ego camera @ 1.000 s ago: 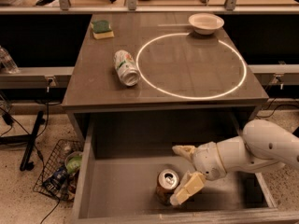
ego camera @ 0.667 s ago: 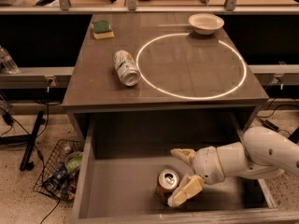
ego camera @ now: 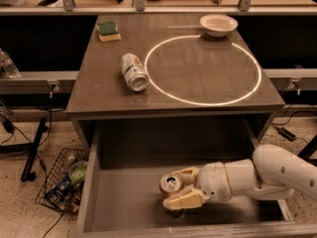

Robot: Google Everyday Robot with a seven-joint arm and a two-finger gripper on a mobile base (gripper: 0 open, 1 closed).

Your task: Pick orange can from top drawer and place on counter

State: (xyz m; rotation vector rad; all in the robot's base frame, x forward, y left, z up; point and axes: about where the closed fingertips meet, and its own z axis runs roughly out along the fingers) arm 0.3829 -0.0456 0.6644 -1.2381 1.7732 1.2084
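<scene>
I see my gripper (ego camera: 174,191) low in the frame, right of centre, reaching from the right on its white arm (ego camera: 277,173) into the open top drawer (ego camera: 88,188). Its two tan fingers (ego camera: 184,200) are closing around the orange can (ego camera: 170,183), one on the far side and one on the near side. The can is upright, silver top and pull tab facing up, near the drawer's middle. I can't read any print on its body. On the counter (ego camera: 99,89) in the upper half, a white and green can (ego camera: 133,72) lies on its side just left of the glowing white circle (ego camera: 203,103), its lettering too small to read. A green and yellow sponge (ego camera: 108,31) sits at the counter's upper left and a white bowl (ego camera: 218,25) at its upper right. A wire basket (ego camera: 58,188) of trash is on the floor, lower left.
</scene>
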